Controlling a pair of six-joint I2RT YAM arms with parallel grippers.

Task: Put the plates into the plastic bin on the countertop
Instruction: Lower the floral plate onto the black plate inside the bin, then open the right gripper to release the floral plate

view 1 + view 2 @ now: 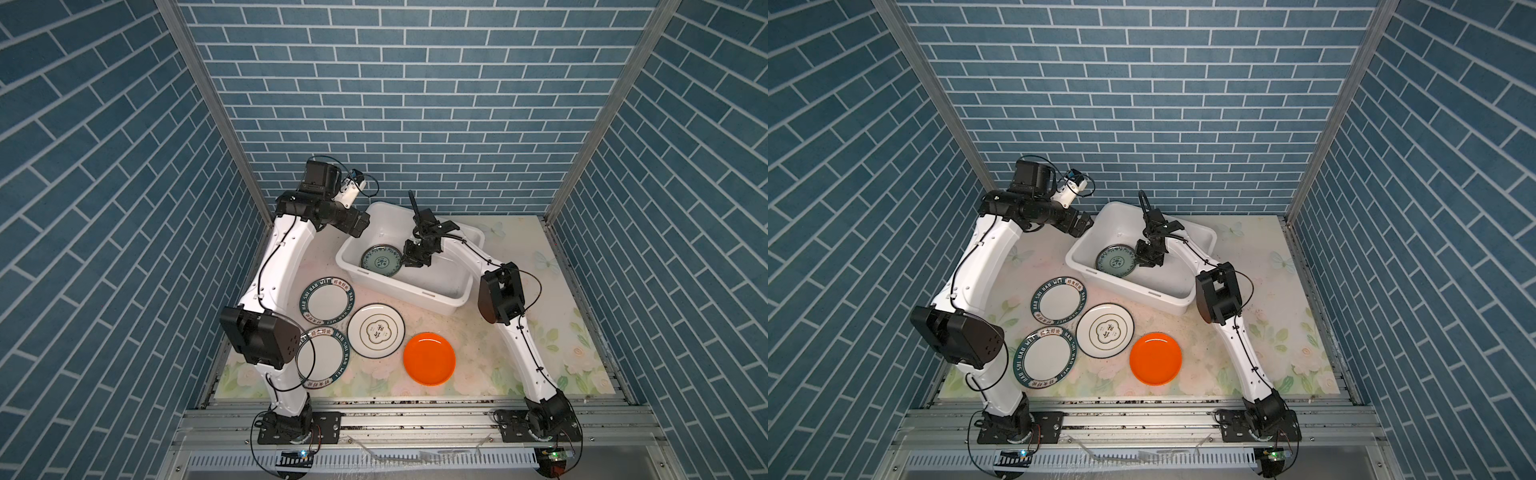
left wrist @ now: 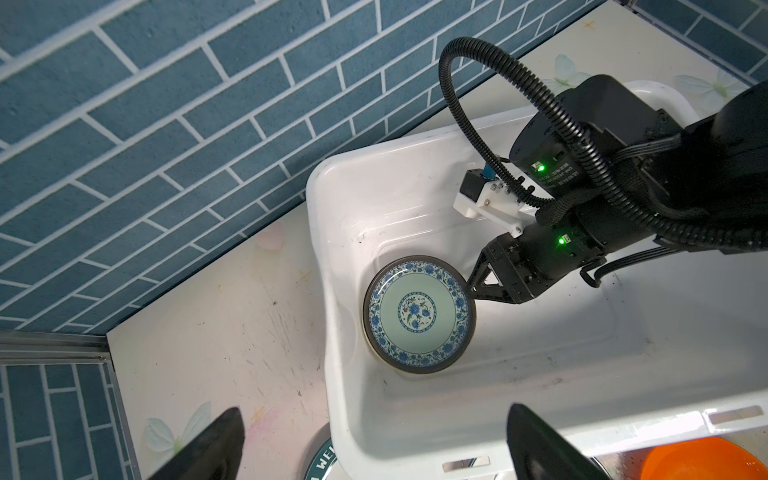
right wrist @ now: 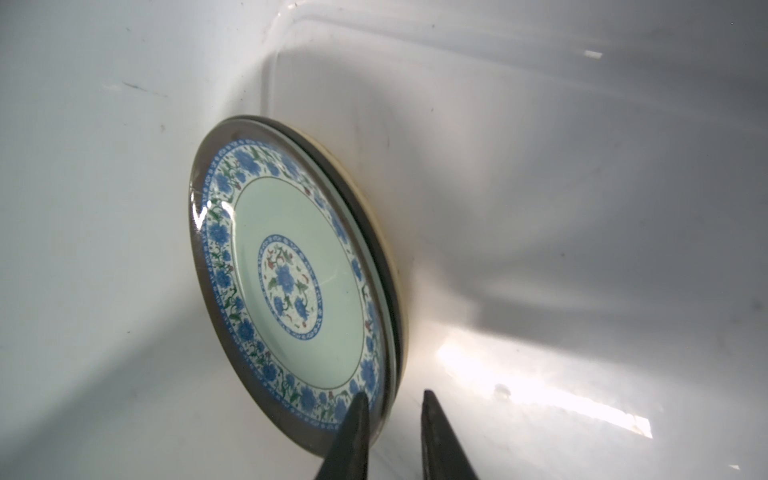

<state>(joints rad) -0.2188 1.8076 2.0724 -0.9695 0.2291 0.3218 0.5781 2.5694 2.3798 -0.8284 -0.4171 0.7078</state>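
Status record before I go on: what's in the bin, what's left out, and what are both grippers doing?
in plastic bin: blue-green plate on top; black edge and cream edge beneath
on countertop: two green-lettered plates, gold-motif plate, orange plate
right gripper: inside bin, jaws slightly apart astride the top plate's rim
left gripper: wide open, empty, above the bin's corner

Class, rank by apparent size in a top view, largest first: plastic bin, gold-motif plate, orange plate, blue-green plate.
1. plastic bin.
2. gold-motif plate and orange plate, nearly alike.
3. blue-green plate, lower down inside the bin.
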